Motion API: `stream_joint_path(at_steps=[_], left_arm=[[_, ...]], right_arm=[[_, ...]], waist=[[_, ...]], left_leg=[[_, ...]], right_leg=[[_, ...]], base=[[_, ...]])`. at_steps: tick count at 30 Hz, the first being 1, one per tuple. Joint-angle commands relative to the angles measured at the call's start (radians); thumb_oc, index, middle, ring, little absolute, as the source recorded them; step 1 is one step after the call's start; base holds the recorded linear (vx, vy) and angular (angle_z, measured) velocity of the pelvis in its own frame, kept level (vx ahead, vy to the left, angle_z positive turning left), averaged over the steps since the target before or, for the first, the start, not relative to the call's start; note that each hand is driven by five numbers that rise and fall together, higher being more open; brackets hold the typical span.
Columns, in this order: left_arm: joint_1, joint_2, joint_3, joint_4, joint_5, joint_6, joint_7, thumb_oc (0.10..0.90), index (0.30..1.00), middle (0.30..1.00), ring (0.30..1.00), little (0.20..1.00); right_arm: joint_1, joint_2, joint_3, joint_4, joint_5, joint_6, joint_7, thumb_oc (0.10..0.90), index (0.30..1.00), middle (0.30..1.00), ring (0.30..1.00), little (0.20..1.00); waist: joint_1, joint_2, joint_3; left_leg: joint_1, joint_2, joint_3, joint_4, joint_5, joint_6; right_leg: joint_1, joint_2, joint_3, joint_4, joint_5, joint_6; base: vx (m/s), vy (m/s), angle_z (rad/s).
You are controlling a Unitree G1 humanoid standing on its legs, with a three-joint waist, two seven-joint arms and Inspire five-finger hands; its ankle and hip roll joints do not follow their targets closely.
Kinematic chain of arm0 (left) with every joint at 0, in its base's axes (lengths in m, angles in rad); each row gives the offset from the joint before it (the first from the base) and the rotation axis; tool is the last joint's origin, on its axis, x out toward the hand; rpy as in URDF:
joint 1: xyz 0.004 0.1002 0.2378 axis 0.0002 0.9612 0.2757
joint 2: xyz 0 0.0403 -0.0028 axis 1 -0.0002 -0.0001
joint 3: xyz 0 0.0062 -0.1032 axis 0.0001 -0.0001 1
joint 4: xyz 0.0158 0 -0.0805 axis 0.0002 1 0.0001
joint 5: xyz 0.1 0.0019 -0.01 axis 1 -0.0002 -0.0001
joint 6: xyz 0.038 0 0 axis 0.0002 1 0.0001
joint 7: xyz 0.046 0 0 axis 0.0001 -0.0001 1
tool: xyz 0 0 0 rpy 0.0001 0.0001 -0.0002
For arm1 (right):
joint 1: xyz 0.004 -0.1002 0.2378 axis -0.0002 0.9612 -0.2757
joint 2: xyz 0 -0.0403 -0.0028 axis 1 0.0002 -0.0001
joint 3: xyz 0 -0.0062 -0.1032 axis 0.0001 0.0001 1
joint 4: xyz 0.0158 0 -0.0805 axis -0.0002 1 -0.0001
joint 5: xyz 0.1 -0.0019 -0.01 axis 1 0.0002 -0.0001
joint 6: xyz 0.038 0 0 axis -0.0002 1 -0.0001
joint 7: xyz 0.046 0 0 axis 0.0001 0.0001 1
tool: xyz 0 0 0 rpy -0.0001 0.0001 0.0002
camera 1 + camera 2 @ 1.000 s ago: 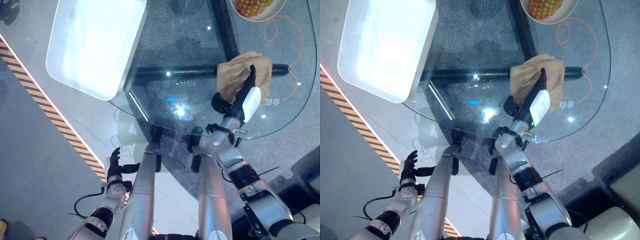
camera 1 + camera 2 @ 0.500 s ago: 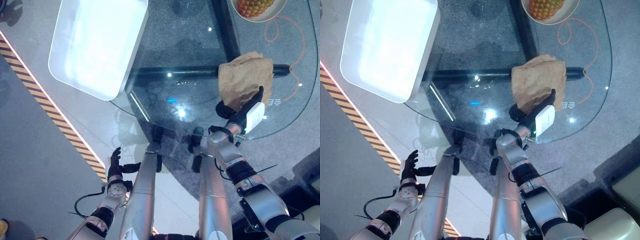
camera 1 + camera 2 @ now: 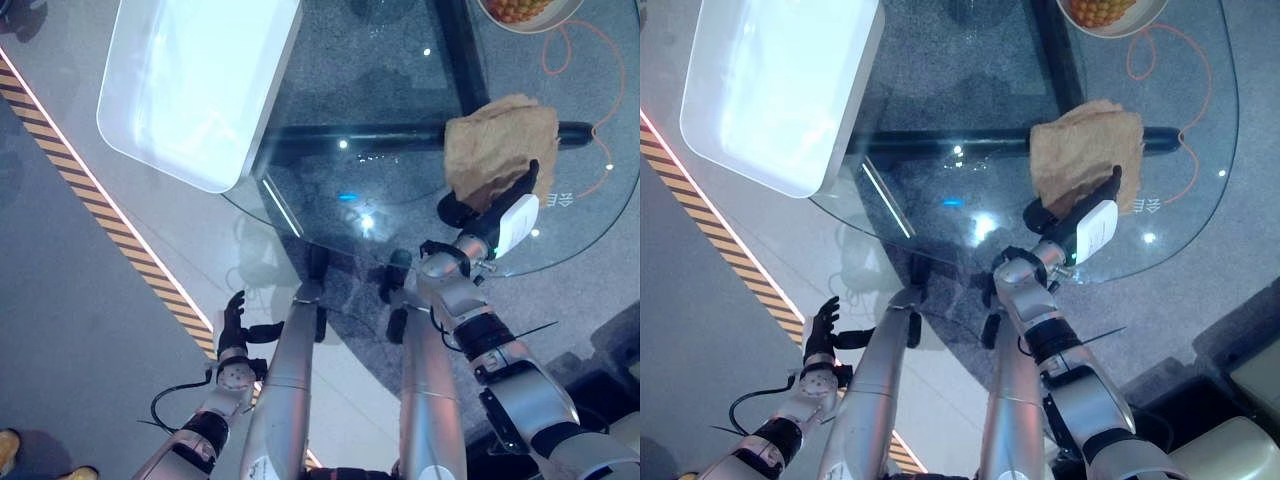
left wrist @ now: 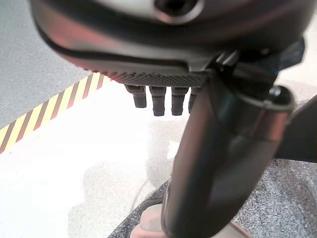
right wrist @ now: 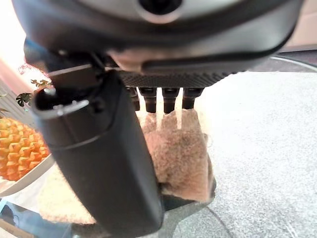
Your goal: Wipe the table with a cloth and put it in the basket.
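A brown cloth point(image 3: 498, 143) lies on the round glass table point(image 3: 380, 190), toward its right side. My right hand point(image 3: 497, 210) rests on the cloth's near edge, open, its fingers point(image 5: 168, 99) straight over the cloth point(image 5: 181, 156) and the thumb off to the side. The white basket point(image 3: 190, 80) stands on the table at its far left, nothing in it. My left hand point(image 3: 233, 322) hangs low at the left beside the table, open and idle, over the pale floor.
A bowl of yellow fruit point(image 3: 528, 8) sits at the table's far right edge, beyond the cloth. A dark bar point(image 3: 350, 140) of the table's frame runs under the glass. A yellow-black striped line point(image 3: 110, 215) crosses the floor on the left.
My right hand has slid back from the middle of the cloth to its near edge. The cloth has stayed almost in place. The camera has shifted slightly.
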Motion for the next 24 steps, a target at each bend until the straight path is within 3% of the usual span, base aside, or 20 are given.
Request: stream_joint_path(at_steps=[1,4,5,6,7,8,12,24], left_arm=[[0.081,-0.110,-0.071,-0.047,-0.009,0.007,0.009,0.800,0.900,0.900,0.900,0.900],[0.082,-0.101,-0.068,-0.051,-0.010,0.003,-0.002,0.800,0.900,0.900,0.900,0.900],[0.084,-0.099,-0.066,-0.050,-0.009,-0.001,-0.005,0.800,0.900,0.900,0.900,0.900],[0.086,-0.095,-0.065,-0.050,-0.010,-0.003,-0.010,0.800,0.900,0.900,0.900,0.900],[0.087,-0.093,-0.063,-0.052,-0.008,-0.003,-0.012,0.800,0.900,0.900,0.900,0.900],[0.088,-0.091,-0.063,-0.054,-0.007,-0.002,-0.013,0.800,0.900,0.900,0.900,0.900],[0.092,-0.077,-0.062,-0.058,-0.010,-0.003,-0.021,0.800,0.900,0.900,0.900,0.900],[0.104,-0.071,-0.080,-0.079,-0.016,-0.030,-0.022,0.800,0.900,0.900,0.900,0.900]], right_arm=[[-0.090,-0.146,0.030,0.004,0.021,-0.008,0.226,0.800,0.900,0.900,0.900,0.900],[-0.111,-0.154,0.069,-0.001,0.071,0.017,0.355,0.800,0.900,0.900,0.900,0.900],[-0.114,-0.157,0.078,0.004,0.082,0.019,0.392,0.693,0.808,0.808,0.808,0.793],[-0.119,-0.162,0.090,0.009,0.102,0.021,0.419,0.366,0.528,0.528,0.528,0.466],[-0.120,-0.165,0.095,0.012,0.102,0.023,0.436,0.199,0.385,0.385,0.385,0.299],[-0.120,-0.168,0.099,0.014,0.093,0.033,0.454,0.100,0.300,0.300,0.300,0.200],[-0.135,-0.191,0.116,0.044,0.108,0.054,0.500,0.100,0.300,0.300,0.300,0.200],[-0.172,-0.198,0.132,0.098,0.095,0.074,0.506,0.100,0.300,0.300,0.300,0.200]], waist=[[0.030,0.093,-0.015],[0.036,0.094,-0.015],[0.037,0.094,-0.015],[0.039,0.095,-0.015],[0.040,0.095,-0.015],[0.041,0.095,-0.015],[0.045,0.095,-0.015],[0.058,0.098,-0.015]], left_leg=[[0.032,-0.033,0.051,-0.027,-0.037,0.077],[0.028,-0.031,0.054,-0.026,-0.032,0.072],[0.028,-0.031,0.054,-0.026,-0.031,0.071],[0.027,-0.029,0.055,-0.026,-0.030,0.071],[0.026,-0.029,0.055,-0.024,-0.031,0.070],[0.026,-0.030,0.055,-0.023,-0.031,0.069],[0.024,-0.030,0.053,-0.023,-0.028,0.067],[0.023,-0.032,0.046,-0.035,-0.022,0.069]], right_leg=[[-0.010,0.062,0.007,-0.024,0.070,0.005],[-0.014,0.059,0.003,-0.019,0.067,0.002],[-0.013,0.058,0.002,-0.020,0.067,0.002],[-0.014,0.056,0.001,-0.018,0.066,0.001],[-0.015,0.056,0.000,-0.016,0.065,0.000],[-0.014,0.056,0.000,-0.015,0.064,0.000],[-0.015,0.056,-0.004,-0.014,0.065,0.001],[-0.012,0.057,-0.010,-0.020,0.068,0.006]], base=[[0.00,0.000,0.00],[0.00,0.000,0.00],[0.00,0.000,0.00],[0.00,0.000,0.00],[0.00,0.000,0.00],[0.00,0.000,0.00],[-0.01,-0.001,0.02],[0.00,0.002,0.00]])
